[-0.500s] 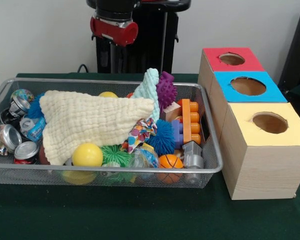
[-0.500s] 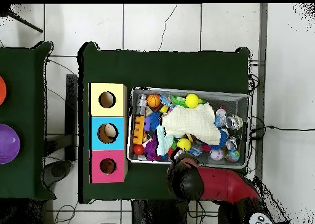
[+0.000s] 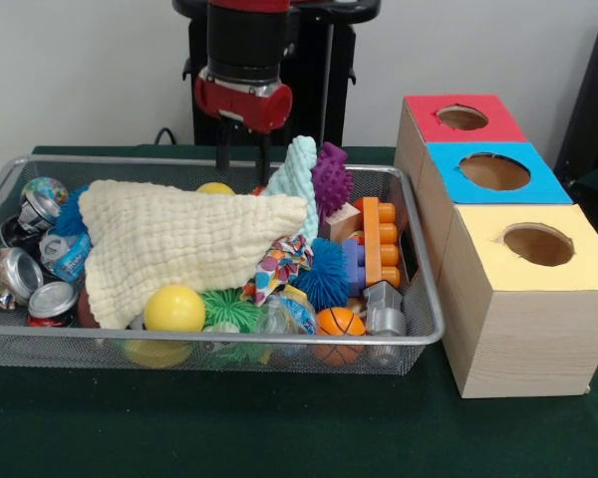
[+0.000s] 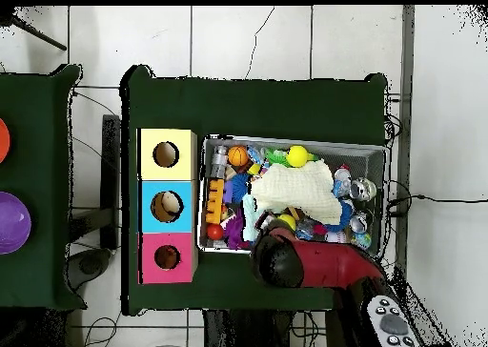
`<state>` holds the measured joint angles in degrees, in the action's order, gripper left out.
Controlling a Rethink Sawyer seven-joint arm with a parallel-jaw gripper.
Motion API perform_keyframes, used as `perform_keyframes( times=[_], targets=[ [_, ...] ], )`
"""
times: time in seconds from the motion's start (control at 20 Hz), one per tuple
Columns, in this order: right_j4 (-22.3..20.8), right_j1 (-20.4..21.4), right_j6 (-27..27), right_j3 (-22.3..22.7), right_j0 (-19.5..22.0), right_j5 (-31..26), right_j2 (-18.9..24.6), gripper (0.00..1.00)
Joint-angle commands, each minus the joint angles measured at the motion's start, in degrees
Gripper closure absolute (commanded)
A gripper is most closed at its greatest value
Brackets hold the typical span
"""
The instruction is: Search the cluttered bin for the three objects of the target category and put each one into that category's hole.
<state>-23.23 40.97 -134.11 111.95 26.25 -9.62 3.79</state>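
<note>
The bin (image 3: 211,340) of silver wire mesh sits on the green table, full of toys; it also shows in the overhead view (image 4: 297,142). A cream cloth (image 3: 179,244) covers its middle. The red-topped box's round hole (image 3: 462,118) is the farthest of the three boxes' holes, and shows in the overhead view (image 4: 168,257). My gripper (image 3: 242,159) hangs over the bin's far rim, just behind the cloth and a teal textured toy (image 3: 299,171). Its two dark fingers (image 3: 222,149) stand apart with nothing between them. From above, the red arm (image 4: 278,263) hides the gripper.
In the bin: crushed cans (image 3: 20,271) at the left, a yellow ball (image 3: 174,309), a green spiky toy (image 3: 229,309), a small basketball (image 3: 339,321), a blue spiky ball (image 3: 324,274), a purple spiky toy (image 3: 331,179), orange blocks (image 3: 381,239). Blue-topped (image 3: 493,171) and yellow-topped (image 3: 538,244) boxes stand beside the red-topped one.
The arm has come down and shifted toward the boxes; its fingers now show at the bin's far rim. The toys and cloth have not moved.
</note>
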Motion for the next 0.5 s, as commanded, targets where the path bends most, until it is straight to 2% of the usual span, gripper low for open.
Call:
perform_keyframes(
  times=[0.05,0.25,0.5],
  targets=[
    [-3.8,-10.1,-0.9,-9.9,-0.5,8.7,1.1,0.00],
    [-3.9,-13.7,-1.1,-12.5,-0.7,11.8,0.6,0.00],
    [-4.5,-16.3,-0.3,-14.5,0.3,12.9,1.2,0.00]
  ],
)
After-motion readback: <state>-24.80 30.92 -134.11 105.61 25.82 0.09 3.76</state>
